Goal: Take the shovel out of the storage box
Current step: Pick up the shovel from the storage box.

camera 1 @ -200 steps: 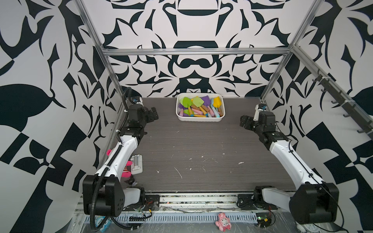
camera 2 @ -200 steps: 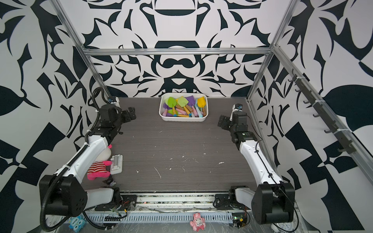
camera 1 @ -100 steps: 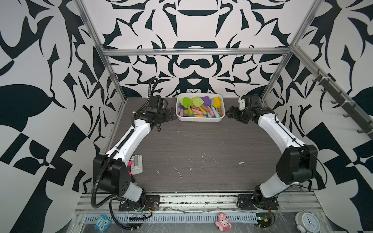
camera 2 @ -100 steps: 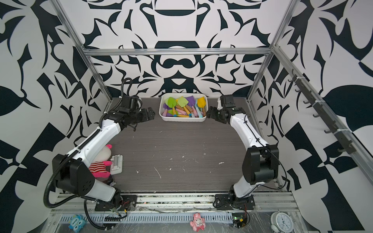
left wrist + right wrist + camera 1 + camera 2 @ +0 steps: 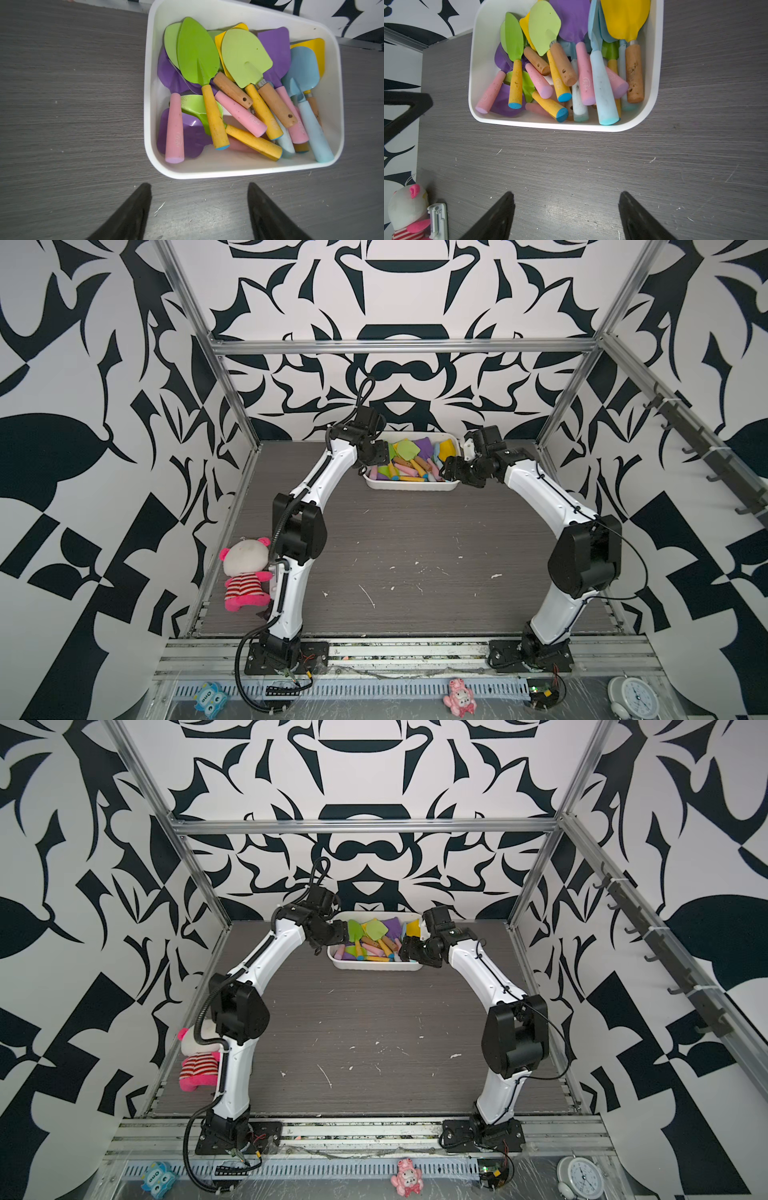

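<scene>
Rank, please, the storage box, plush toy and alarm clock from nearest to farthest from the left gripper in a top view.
1. storage box, right by it, far end.
2. plush toy, table's left edge.
3. alarm clock, front right corner.

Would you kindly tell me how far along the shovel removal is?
Done: nothing yet; all the colourful toy shovels lie inside the shallow white plastic storage box. In hand: the left gripper and right gripper hover open and empty over the dark wood-grain table near it. Remaining: grasp one shovel and lift it out.
</scene>
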You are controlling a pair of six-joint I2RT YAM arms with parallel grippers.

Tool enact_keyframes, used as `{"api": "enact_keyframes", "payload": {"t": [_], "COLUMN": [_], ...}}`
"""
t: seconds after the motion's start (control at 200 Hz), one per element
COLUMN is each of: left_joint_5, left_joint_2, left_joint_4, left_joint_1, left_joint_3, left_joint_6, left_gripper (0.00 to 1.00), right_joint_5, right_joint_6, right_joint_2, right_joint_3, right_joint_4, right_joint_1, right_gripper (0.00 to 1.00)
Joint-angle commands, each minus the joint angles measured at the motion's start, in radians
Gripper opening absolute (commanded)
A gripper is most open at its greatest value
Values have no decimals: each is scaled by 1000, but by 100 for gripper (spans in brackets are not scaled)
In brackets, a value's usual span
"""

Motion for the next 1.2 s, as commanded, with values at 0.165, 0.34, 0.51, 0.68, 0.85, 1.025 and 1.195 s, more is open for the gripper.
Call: {"api": "enact_keyframes", "payload": {"t": [0.165, 0.34, 0.51, 0.68, 0.85, 1.025, 1.195], "left_joint_5": [-67, -93, -104, -121, -150, -180, -208], "left_joint_2": [173, 215, 273, 317, 357, 370, 377], "left_joint_4": [-152, -124, -115, -103, -112, -124, -140], "left_joint_1": [-4, -5, -3, -4, -5, -6, -11], "left_joint_3": [227, 245, 282, 294, 316, 292, 279], "left_joint_6": [69, 103, 137, 170, 223, 255, 266], "left_gripper": [62, 60, 58, 57, 57, 56, 53], "right_joint_5": [-34, -45, -46, -45, -45, -45, -42], "right_joint_6": [-6, -10, -19, -28, -28, -30, -33], "right_joint_2": [-1, 18, 27, 29, 31, 39, 46], "right_joint_3": [68, 97, 111, 120, 126, 133, 145], "right_joint_4": [-31, -54, -73, -85, -90, -96, -101], "right_joint_1": [10, 19, 26, 27, 29, 29, 29], "right_gripper": [81, 80, 79, 79, 79, 79, 78]}}
